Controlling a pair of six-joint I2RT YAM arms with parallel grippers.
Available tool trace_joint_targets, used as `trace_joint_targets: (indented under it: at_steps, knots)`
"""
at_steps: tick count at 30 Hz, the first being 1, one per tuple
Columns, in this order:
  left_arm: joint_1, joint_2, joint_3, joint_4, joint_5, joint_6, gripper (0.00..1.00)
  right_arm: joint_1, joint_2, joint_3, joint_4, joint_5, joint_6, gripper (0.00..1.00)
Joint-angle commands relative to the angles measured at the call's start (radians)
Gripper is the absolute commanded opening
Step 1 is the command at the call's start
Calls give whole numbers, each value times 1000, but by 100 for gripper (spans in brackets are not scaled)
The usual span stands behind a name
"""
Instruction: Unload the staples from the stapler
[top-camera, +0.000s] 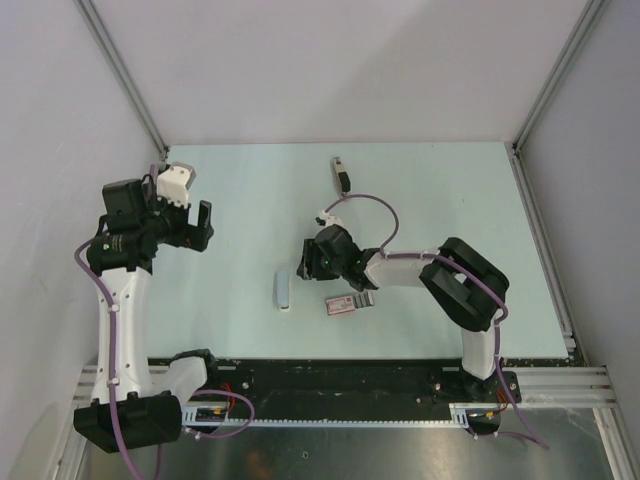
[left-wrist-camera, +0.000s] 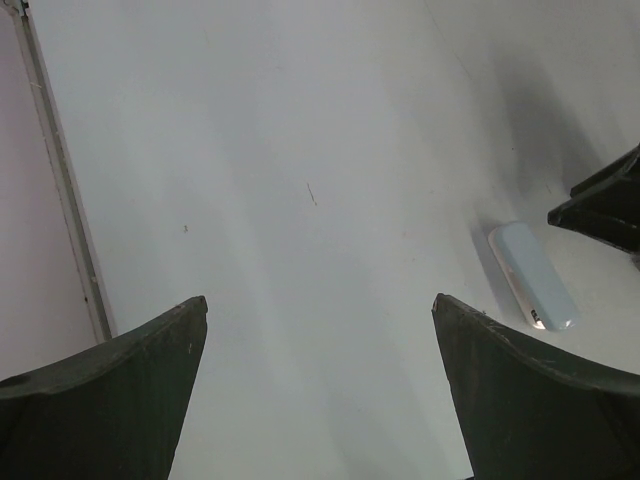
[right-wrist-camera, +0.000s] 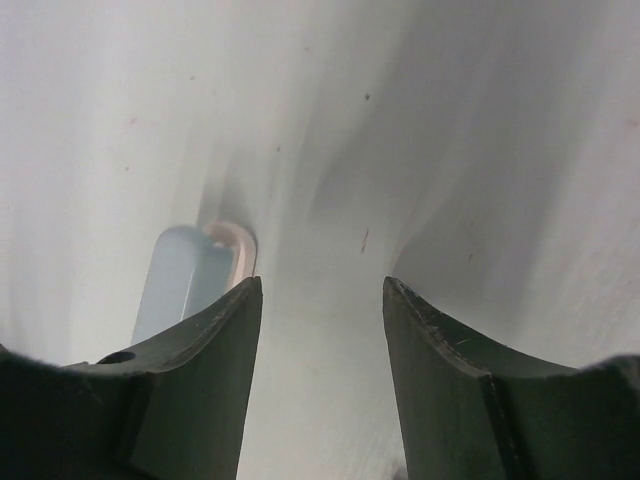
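The stapler (top-camera: 340, 172), small with a pale-blue top over a pale base, lies on the table, just left of my right gripper. No staples show in any view. My right gripper (top-camera: 306, 262) hangs low over the table centre. In the right wrist view the right gripper (right-wrist-camera: 322, 290) is open with only bare table between its fingers. Raised at the left, my left gripper (top-camera: 200, 228) is also open. The left wrist view shows this gripper (left-wrist-camera: 320, 305) spread wide over bare table.
The slim pale-blue stapler (top-camera: 283, 290) lies just left of the right gripper; it shows behind the right gripper's left finger (right-wrist-camera: 195, 270) and at the right of the left wrist view (left-wrist-camera: 533, 275). A flat pink-and-grey box (top-camera: 348, 303) lies beside the right forearm. A metal rail (left-wrist-camera: 60, 180) edges the table's left side.
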Motion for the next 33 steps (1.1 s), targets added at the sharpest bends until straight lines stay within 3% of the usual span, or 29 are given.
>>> trace_joint_targets:
  at_steps: [1,8,15,20,33]
  knots:
    - [12,-9,27,9,28,21,99,-18,46,28,105,-60,27,56]
    - [13,-11,25,8,27,21,99,11,-1,56,55,-44,-12,66]
    - [13,-15,3,8,44,14,100,148,-111,108,-173,205,-103,77]
    - [13,-22,-4,8,50,12,100,246,-81,159,-335,352,-101,76]
    - [14,-67,-28,8,31,25,99,300,39,282,-382,417,-127,72]
